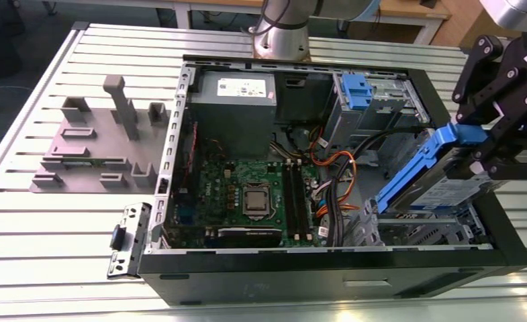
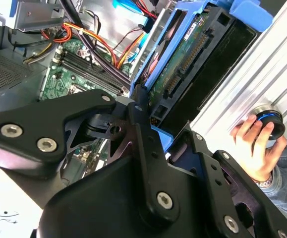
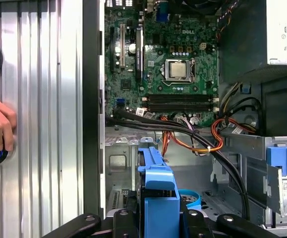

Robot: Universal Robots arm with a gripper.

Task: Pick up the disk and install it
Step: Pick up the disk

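Note:
The disk (image 1: pixel 444 184) is a silver drive in a blue plastic bracket (image 1: pixel 424 164). It hangs tilted over the metal drive cage (image 1: pixel 424 231) at the near corner of the open computer case, on the exterior view's right. My gripper (image 1: pixel 474 144) is shut on the bracket's upper end. In the second wrist view the disk (image 2: pixel 183 59) shows its green circuit-board side, held between the black fingers (image 2: pixel 139 106). In the first wrist view the blue bracket (image 3: pixel 158 191) stands edge-on above the gripper (image 3: pixel 158 218).
Inside the case lie the motherboard (image 1: pixel 245 194), orange and black cables (image 1: pixel 335 168), a grey power-supply box (image 1: pixel 234 100) and a second cage with a blue latch (image 1: pixel 357 90). A grey fixture (image 1: pixel 97 144) stands on the slatted table. A person's hand (image 2: pixel 255 144) rests on a black knob beside the case.

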